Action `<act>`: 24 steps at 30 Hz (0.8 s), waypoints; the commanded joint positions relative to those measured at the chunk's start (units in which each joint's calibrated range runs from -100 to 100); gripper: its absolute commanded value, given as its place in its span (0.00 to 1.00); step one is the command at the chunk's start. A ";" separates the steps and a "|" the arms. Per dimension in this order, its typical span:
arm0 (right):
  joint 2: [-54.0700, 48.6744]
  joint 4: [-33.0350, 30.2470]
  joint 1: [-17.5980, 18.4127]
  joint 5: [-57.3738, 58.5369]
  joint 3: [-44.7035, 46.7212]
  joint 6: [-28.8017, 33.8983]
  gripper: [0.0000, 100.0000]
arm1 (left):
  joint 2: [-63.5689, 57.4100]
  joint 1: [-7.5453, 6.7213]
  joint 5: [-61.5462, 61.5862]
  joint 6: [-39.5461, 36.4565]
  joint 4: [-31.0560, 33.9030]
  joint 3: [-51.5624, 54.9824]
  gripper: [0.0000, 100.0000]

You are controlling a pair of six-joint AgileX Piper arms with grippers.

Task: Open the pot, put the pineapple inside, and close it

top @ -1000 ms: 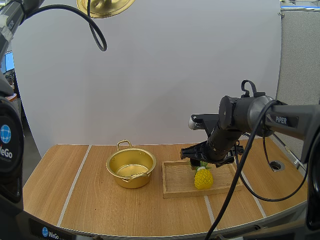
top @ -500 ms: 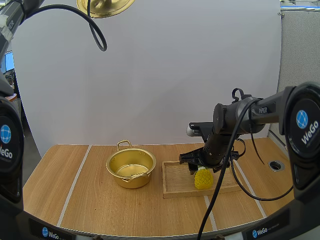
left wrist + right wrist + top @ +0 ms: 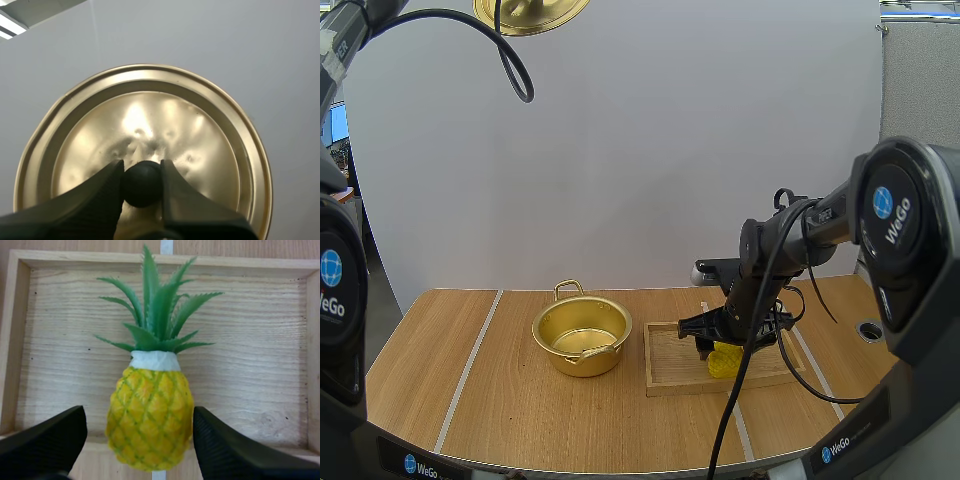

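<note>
The pot [image 3: 582, 335] at left, the wooden tray [image 3: 670, 368] at right, the lid [image 3: 150, 115] high above
On the table [image 3: 520, 420] the pot stands left of centre and the wooden tray lies just beside it on the right. The pineapple [image 3: 725, 362] lies in the tray, roughly in its middle, leaves toward the far side. The right gripper [image 3: 140, 442] is over the tray, one finger at each side of the pineapple. The lid hangs high over the table, its knob between the fingers of the left gripper [image 3: 142, 172]
</note>
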 commanded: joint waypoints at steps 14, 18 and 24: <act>6.80 -2.34 -0.27 -5.90 -0.48 0.39 1.00 | -0.01 0.14 -1.97 -0.68 -0.23 -0.42 0.00; 6.68 -3.49 -0.27 -6.28 -0.48 1.49 0.90 | -0.01 0.14 -1.97 -0.68 -0.23 -0.42 0.00; 5.13 -3.49 -0.27 -5.51 -0.62 1.49 0.00 | -0.01 0.14 -1.97 -0.68 -0.23 -0.42 0.00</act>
